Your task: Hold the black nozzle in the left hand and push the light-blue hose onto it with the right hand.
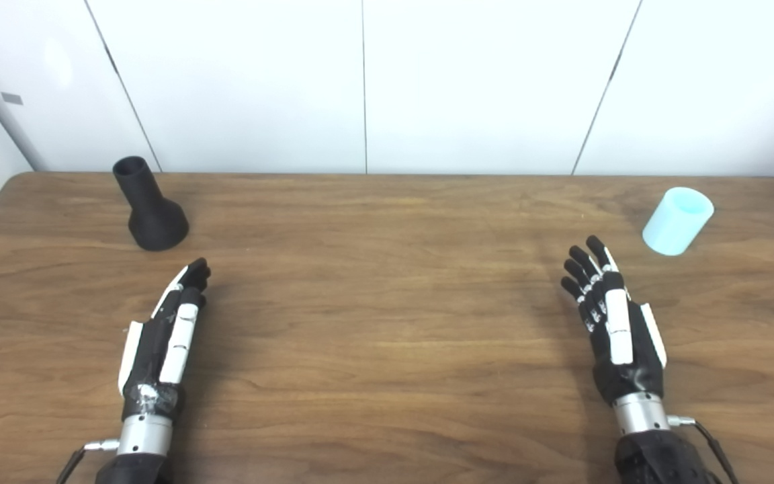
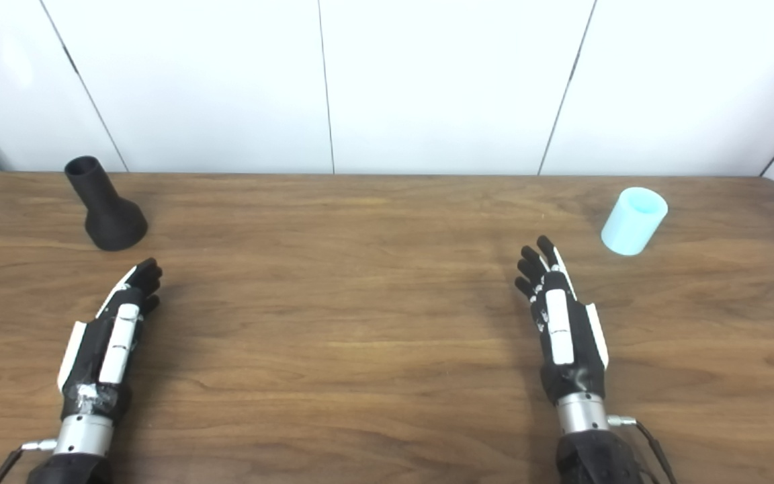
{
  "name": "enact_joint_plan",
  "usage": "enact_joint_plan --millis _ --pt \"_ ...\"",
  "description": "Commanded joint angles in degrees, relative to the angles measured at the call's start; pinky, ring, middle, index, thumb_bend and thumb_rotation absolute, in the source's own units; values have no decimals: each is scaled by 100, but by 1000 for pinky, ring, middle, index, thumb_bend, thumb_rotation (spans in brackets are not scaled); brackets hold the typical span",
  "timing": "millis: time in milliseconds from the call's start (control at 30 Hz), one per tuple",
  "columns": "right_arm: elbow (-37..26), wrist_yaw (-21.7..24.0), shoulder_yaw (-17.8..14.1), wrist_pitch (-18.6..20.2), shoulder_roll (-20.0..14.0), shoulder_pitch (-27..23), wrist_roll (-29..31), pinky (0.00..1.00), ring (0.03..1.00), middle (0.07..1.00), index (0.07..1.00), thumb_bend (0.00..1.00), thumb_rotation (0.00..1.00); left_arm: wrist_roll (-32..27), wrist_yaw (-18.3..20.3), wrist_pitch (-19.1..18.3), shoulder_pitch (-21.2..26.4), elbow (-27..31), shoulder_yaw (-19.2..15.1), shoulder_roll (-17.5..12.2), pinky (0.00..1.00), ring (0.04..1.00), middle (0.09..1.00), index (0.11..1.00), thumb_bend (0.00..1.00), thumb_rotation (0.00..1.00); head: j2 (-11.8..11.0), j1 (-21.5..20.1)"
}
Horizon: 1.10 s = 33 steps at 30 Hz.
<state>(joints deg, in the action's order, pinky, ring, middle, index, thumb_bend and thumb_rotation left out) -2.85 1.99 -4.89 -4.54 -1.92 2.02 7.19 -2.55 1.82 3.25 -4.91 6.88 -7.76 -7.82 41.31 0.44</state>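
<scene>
Nearest me, my left hand [image 1: 162,336] and right hand [image 1: 612,316] hover low over the bench [image 1: 387,323], both empty with fingers apart, edge-on to the camera.

Just beyond the left hand stands the nozzle [image 1: 148,205], near the bench's far left corner. It rests on its wide flared base with the narrow neck up, leaning slightly in this view. It looks like rigid matte plastic, light and not slippery. I judge the flared base is where to hold it, leaving the neck free for the hose.

Beyond and to the right of my right hand stands the hose [image 1: 678,220], a short pale-blue tube on end, open mouth up, well apart from the nozzle across the bench. I can't tell from here whether it is soft or stiff; it looks smooth and light, so it may tip or roll if I nudge it. I'd wrap it round the middle, keeping one open end clear.

The bench is brown wood grain, flat, faintly glossy. Behind it runs a wall of plain white panels [image 1: 481,81] with thin dark seams.
</scene>
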Motion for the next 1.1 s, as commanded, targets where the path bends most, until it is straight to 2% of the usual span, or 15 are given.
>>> enact_joint_plan --millis 0,533,733,800,1067 --pt "322 -10 37 -12 54 126 -17 898 918 913 949 518 939 -6 6 16 -108 -224 60 46 946 948 918 903 463 810 0 2" --pt "325 3 29 -49 53 132 -37 896 921 914 946 517 944 2 -1 -2 -116 -203 73 55 937 941 914 899 449 798 -21 93" --pt "400 70 -37 -89 -17 126 93 907 927 922 944 486 953 116 -57 39 -142 -227 141 131 944 948 922 898 453 805 -197 626" --pt "460 128 -53 -141 -79 133 144 918 933 928 948 489 946 196 -92 -1 -148 -241 189 157 954 951 923 899 452 807 -303 907" --pt "806 375 -80 -458 -335 138 258 940 956 949 966 527 961 455 -228 108 -190 -373 345 306 946 943 925 902 473 747 -767 1458"
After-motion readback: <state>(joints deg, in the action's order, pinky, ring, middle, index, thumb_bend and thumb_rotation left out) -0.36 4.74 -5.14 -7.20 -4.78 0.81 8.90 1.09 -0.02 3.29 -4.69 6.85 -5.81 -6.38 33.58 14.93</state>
